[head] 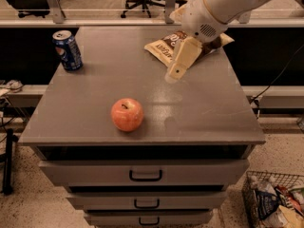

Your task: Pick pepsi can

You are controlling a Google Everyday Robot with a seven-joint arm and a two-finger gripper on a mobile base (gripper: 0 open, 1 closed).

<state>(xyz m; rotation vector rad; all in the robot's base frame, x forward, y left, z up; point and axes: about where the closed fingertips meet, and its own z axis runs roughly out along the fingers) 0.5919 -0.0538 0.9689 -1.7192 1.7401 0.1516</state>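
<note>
The pepsi can point(67, 50) is dark blue with a silver top. It stands upright at the far left corner of the grey cabinet top point(204, 113). My gripper point(175, 74) hangs over the middle right of the top, its cream finger pointing down and to the left, well to the right of the can. It holds nothing that I can see. The white arm reaches in from the upper right.
A red apple point(127, 114) sits near the front middle of the top. A chip bag point(167, 47) lies at the far right, partly behind my arm. Drawers with handles point(145, 175) are below. A wire basket point(275, 204) stands on the floor at right.
</note>
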